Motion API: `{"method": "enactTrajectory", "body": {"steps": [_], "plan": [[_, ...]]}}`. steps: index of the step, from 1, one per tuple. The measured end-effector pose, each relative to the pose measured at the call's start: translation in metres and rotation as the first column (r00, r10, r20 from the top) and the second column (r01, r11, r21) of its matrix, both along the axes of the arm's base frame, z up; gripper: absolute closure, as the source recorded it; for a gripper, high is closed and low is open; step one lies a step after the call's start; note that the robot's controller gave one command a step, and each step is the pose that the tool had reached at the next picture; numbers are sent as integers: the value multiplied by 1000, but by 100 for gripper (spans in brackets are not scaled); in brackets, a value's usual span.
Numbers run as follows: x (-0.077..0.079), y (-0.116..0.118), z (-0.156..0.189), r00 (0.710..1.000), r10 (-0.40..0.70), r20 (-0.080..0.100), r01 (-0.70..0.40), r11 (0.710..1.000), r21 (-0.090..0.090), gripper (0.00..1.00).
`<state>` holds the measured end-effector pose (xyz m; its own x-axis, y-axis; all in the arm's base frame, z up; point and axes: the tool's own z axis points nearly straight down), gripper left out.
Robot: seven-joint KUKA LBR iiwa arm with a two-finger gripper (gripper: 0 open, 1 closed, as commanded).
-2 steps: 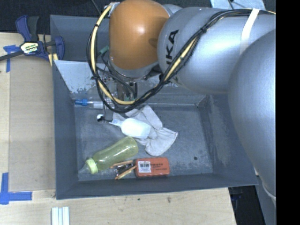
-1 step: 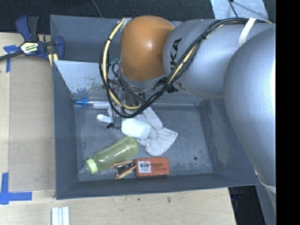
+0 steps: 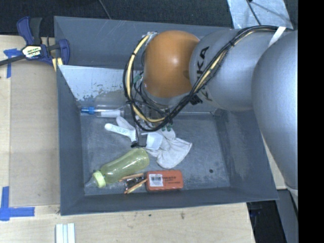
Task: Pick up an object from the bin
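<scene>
Nearest my camera sits the arm's orange wrist cover [image 3: 169, 65], cables looping down around it. It hides most of the claw [image 3: 139, 138] beneath it, so I cannot tell whether the claw is spread or pressed together. What I can see of the claw's dark tip is low in the grey bin [image 3: 68, 151], at the edge of a crumpled white cloth [image 3: 173, 152]. The cloth spreads away from the tip toward the view's right and a little toward the near wall; whether tip and cloth touch I cannot say. Nothing looks lifted, so I judge the pick not yet made: the reach down appears done, while closing on a thing, raising it and clearing the bin are all left. Just beside the claw on the view's left lies a small white tube-like piece [image 3: 119, 129]. Beyond that, toward the far wall, is a clear syringe with a blue end [image 3: 101, 111]. On the near side of the claw a pale green bottle [image 3: 125, 166] lies on its side. Past it, along the near wall, is an orange box with a barcode label [image 3: 164, 180], with a small brown thing [image 3: 132, 186] touching its left end.
</scene>
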<state>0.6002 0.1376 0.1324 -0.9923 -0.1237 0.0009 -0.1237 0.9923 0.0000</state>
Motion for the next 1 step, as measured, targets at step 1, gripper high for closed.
{"method": "enactTrajectory", "body": {"steps": [1], "plan": [[-3,-14,-30,1000,29,7,-29,1000,0,0]]}}
